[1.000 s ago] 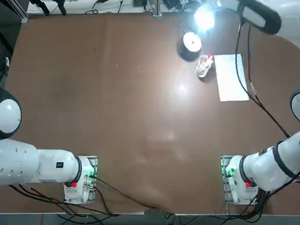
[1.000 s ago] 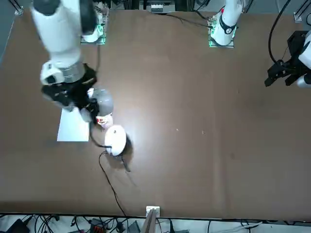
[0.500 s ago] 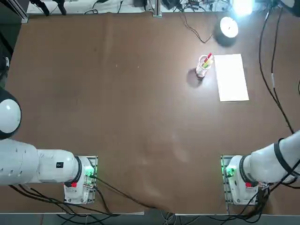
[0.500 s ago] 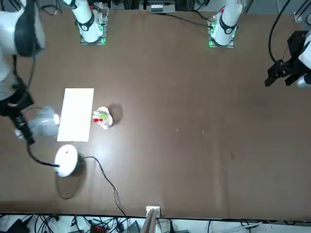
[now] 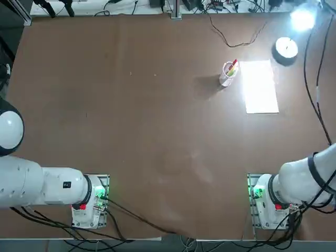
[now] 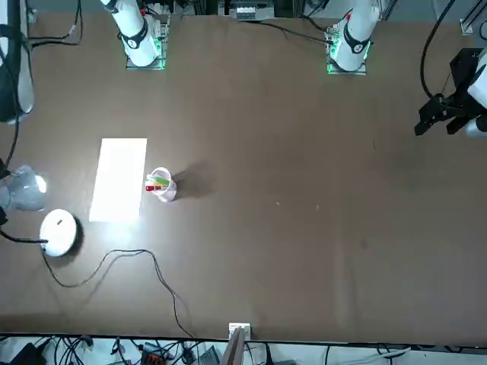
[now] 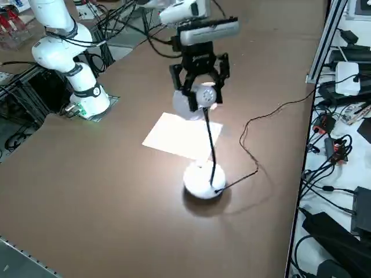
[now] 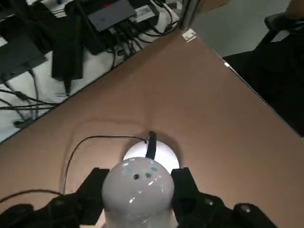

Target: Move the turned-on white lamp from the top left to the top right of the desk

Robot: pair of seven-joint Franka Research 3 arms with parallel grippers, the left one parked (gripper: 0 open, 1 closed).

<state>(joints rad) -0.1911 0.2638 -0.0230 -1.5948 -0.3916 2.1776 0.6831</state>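
Note:
The white lamp's glowing head (image 7: 204, 95) is clamped between the fingers of my right gripper (image 7: 199, 81), which is shut on it. Its slim neck runs down to the round disc base (image 7: 203, 180), which is at or just above the brown desk (image 5: 131, 105); I cannot tell which. From overhead, the lit head (image 5: 303, 18) and the base (image 5: 286, 48) are at the desk's top right, beyond the paper. In the wrist view the head (image 8: 137, 187) sits between my fingers (image 8: 93, 190), with the base (image 8: 159, 151) below. A thin black cord (image 6: 114, 258) trails along the far edge.
A white paper sheet (image 5: 260, 86) lies just left of the lamp, and a clear cup of red and yellow pens (image 5: 228, 72) stands left of the paper. Cables and power gear (image 7: 342, 145) crowd the shelf beyond the desk's far edge.
My right gripper has carried the lamp rightward along the far edge, from left of the cup, past the paper, to the top right corner. The cord has trailed after it.

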